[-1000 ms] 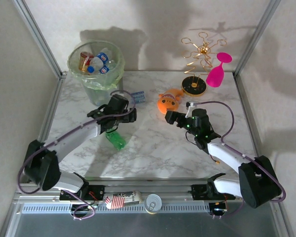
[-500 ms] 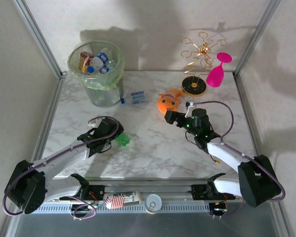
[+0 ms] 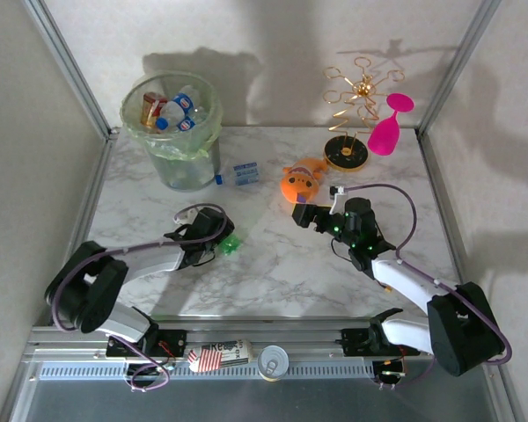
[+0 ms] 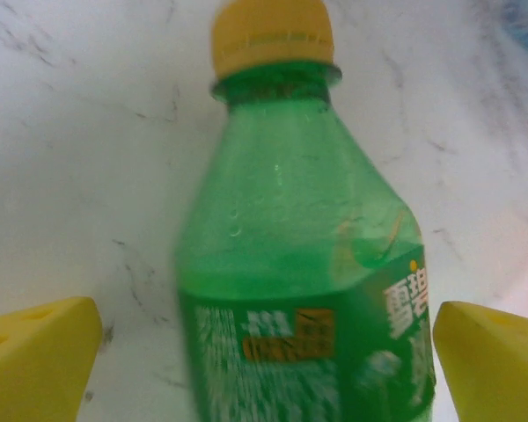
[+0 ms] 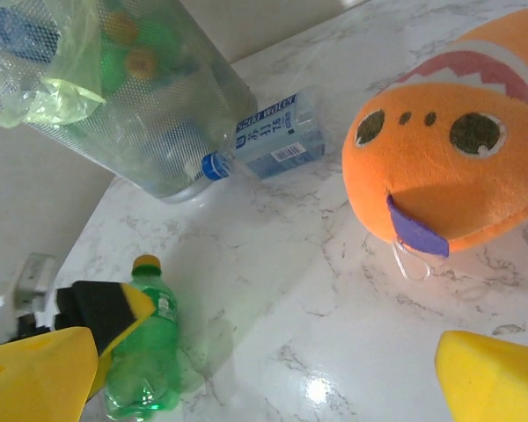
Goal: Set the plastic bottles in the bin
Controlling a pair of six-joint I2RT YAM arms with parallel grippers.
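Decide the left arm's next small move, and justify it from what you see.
Probably close the left gripper on the green bottle. Its yellow fingers stand open and flank the bottle's body without clamping it. The bottle rests on the marble table, outside the bin, so a grip seems needed before any lift.

The green bottle (image 4: 299, 290) runs off the lower edge, its label print blurred; the orange fish toy (image 5: 458, 167) is cropped at right in the right wrist view.
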